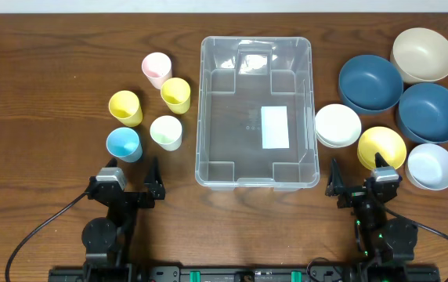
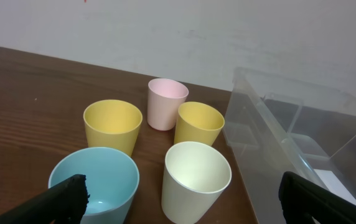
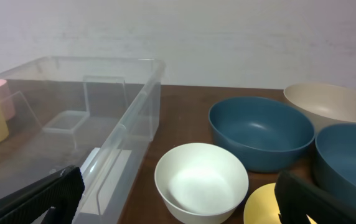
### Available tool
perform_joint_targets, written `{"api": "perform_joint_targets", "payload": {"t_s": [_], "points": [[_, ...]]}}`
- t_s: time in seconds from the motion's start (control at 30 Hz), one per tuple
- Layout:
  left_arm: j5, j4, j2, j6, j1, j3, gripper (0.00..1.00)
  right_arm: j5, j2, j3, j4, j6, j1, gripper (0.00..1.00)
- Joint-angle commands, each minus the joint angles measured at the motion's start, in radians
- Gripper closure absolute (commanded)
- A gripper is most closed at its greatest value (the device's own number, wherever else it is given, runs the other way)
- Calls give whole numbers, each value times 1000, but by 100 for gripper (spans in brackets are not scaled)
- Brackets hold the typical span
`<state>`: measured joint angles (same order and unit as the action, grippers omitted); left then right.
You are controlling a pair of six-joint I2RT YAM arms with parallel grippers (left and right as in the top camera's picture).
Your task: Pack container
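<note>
The container (image 1: 228, 125) stands open-topped at the middle of the desk (image 1: 44, 94), its long sides running away from the arms and a white label (image 1: 275, 127) showing on its base towards the right wall. The left gripper (image 1: 132, 174) rests near the front edge, off the container's near-left corner, with its jaws spread wide and nothing between them. Just ahead of it stands the blue cup (image 1: 123, 144), with the pale green cup (image 1: 166, 132) beside it, the two yellow cups (image 1: 125, 108) (image 1: 175, 95) behind, and the pink cup (image 1: 157, 69) farthest back. The cups stand close together but apart, all upright. A thin strip of bare wood separates the nearest cups from the container's left rim, while a broad stretch of desk lies open to the left of the cluster. The right gripper (image 1: 359, 178) sits off the near-right corner, its jaws equally wide and holding nothing. The yellow bowl (image 1: 381, 147) lies directly ahead of it, and the white bowl (image 1: 337, 124) sits just beside the container's right rim with hardly any gap. Behind these are two dark blue bowls (image 1: 370, 82) (image 1: 431, 111) and a beige bowl (image 1: 422, 55), packed edge to edge, and a pale bowl (image 1: 431, 166) sits at the near right. A band of bare desk runs between the container's near wall and the arm bases.
</note>
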<state>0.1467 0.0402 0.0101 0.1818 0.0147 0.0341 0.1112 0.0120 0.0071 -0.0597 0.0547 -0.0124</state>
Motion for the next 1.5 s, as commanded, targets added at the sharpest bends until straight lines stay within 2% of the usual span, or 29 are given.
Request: {"api": "perform_joint_targets", "payload": {"t_s": [0.0, 0.1, 0.23, 0.47, 0.67, 0.83, 1.0, 1.1, 1.2, 1.33, 1.4, 1.47], "points": [[-4, 14, -6, -17, -5, -30, 2, -2, -5, -2, -4, -15, 1, 1], [-4, 14, -6, -17, -5, -30, 2, 6, -5, -2, -2, 7, 1, 1], [-4, 14, -6, -17, -5, -30, 2, 13, -5, -2, -2, 119, 1, 1], [-4, 14, -6, -17, -5, -30, 2, 106, -3, -2, 12, 452, -3, 1], [-4, 14, -6, -17, -5, -30, 2, 368, -3, 15, 152, 366, -3, 1], [-4, 14, -6, -17, -5, -30, 2, 335, 3, 117, 104, 267, -2, 1], [-4, 14, -6, -17, -5, -30, 2, 133, 109, 348, -54, 177, -1, 1], [-4, 14, -6, -17, -5, -30, 2, 71, 254, 552, -261, 119, -1, 1], [-4, 14, -6, -17, -5, -30, 2, 124, 426, 758, -496, 93, -1, 1], [-4, 14, -6, -17, -5, -30, 2, 339, 603, 932, -707, 93, -1, 1], [-4, 14, -6, -17, -5, -30, 2, 320, 657, 955, -729, 73, -1, 1], [-4, 14, -6, -17, -5, -30, 2, 188, 703, 969, -723, 143, 5, 1]]}}
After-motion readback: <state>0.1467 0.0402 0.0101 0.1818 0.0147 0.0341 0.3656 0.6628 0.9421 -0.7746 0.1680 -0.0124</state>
